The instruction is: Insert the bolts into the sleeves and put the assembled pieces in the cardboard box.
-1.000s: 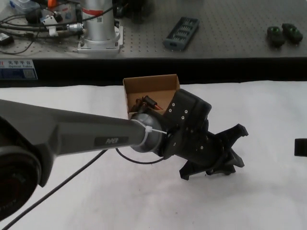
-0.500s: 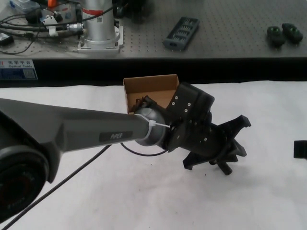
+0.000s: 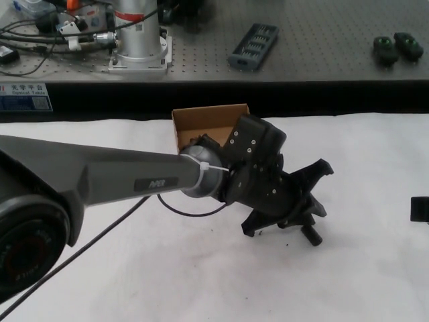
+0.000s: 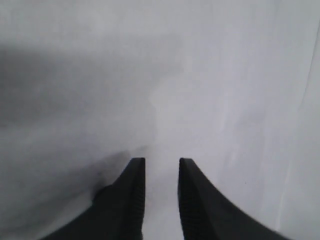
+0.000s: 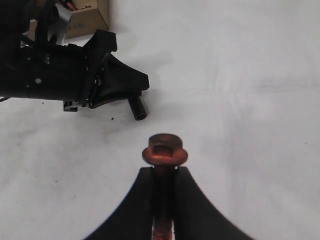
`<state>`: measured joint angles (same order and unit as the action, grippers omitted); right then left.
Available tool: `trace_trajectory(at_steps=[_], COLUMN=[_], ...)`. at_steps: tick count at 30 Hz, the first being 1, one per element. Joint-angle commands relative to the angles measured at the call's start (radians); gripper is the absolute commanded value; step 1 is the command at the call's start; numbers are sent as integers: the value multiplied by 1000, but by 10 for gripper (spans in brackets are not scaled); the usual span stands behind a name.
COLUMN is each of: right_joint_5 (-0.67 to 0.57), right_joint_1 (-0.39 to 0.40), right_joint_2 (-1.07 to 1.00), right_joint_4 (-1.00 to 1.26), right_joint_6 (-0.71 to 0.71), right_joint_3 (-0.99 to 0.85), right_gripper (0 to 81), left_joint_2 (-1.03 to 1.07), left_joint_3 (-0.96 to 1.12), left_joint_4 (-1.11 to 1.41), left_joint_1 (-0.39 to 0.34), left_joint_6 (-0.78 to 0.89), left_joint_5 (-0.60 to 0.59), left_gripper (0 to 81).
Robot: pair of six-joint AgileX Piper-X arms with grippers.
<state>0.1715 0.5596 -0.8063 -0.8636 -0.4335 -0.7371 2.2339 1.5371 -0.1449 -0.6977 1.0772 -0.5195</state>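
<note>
**Left arm crowds the box; open cloth to the right**

The thick grey left arm [image 3: 114, 178] slants in from the near left. Its black wrist housing [image 3: 258, 157] hangs over the near right corner of the small open brown cardboard box [image 3: 201, 124], while the box's far left part lies uncovered. Just behind the box rises the dark front edge of a grey perforated metal table [image 3: 301, 60]. The left gripper [image 4: 161, 165] sits low over the white cloth [image 3: 201, 282], with a short black cylindrical sleeve [image 3: 310, 235] just beside it. A thin black cable [image 3: 191, 211] loops under the arm. Open cloth lies between the sleeve and the right gripper [image 5: 164, 172], which grips a copper-coloured flanged bolt [image 5: 165, 150].
</note>
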Motion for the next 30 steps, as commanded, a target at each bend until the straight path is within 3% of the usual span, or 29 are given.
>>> trace_trajectory(at_steps=[1,20,30], right_joint_5=[-9,-9,-9], right_joint_1=[-5,-5,-5], right_joint_2=[10,10,10], right_joint_4=[1,1,6], right_joint_6=[8,8,8], right_joint_3=[-14,-14,-14], right_gripper=[43,43,43], left_joint_2=[1,-5,-45], left_joint_3=[14,9,9], left_joint_4=[-48,-305,-411], left_joint_1=[0,9,54], left_joint_6=[-40,-157,-203], left_joint_5=[-3,-62,36], left_gripper=[179,179,179])
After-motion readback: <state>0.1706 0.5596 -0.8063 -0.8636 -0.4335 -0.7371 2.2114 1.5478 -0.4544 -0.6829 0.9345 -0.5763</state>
